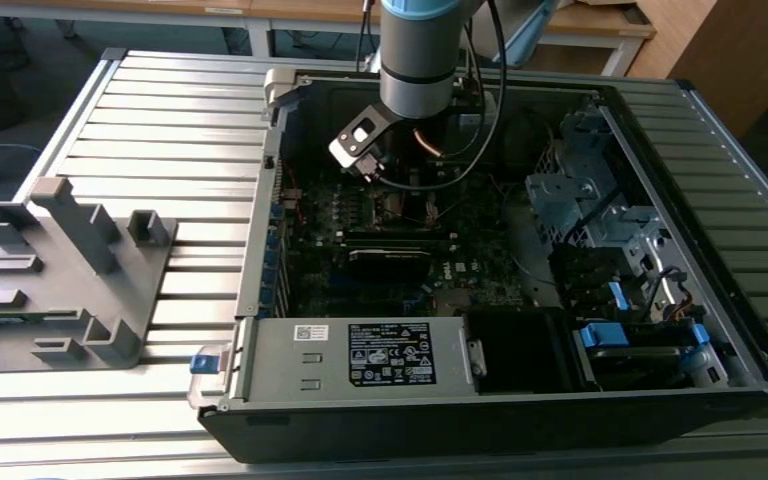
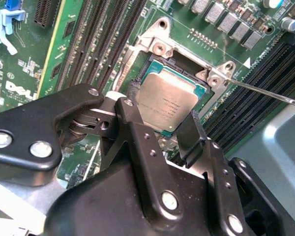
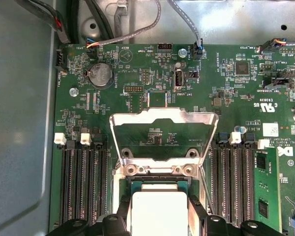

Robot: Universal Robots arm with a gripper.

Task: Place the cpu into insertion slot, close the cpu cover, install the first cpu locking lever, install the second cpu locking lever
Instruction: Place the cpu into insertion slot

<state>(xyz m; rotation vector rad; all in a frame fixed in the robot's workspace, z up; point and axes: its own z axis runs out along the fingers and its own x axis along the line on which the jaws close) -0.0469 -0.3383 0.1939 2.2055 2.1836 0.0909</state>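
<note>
Wooden desks [image 1: 584, 25] line the back of the room over a blue-grey floor; my work surface is a ribbed grey metal bench [image 1: 157, 110]. A grey moulded fixture [image 1: 64, 270] sits at the exterior view's left, well apart from the open computer case [image 1: 491, 435], which lies on its side across the slats. A grey power-supply box [image 1: 291, 370] fills the case's near corner. I see the arm [image 1: 418, 50] reaching straight down into the case over the green motherboard [image 3: 137, 73]. In the second wrist view the gripper [image 2: 162, 109] has its black fingers [image 2: 133, 93] clenched on two opposite edges of the cpu [image 2: 169, 101], whose dull silver face is up. The cpu is over the insertion slot [image 2: 172, 66], slightly tilted; I cannot tell whether it is fully seated. In the first wrist view the cpu cover [image 3: 164, 115] is flipped open, lying back from the slot, board showing through its window. One thin locking lever [image 2: 265, 92] juts out from the slot's corner. Dark memory slots [image 3: 83, 182] flank the socket on both sides.
</note>
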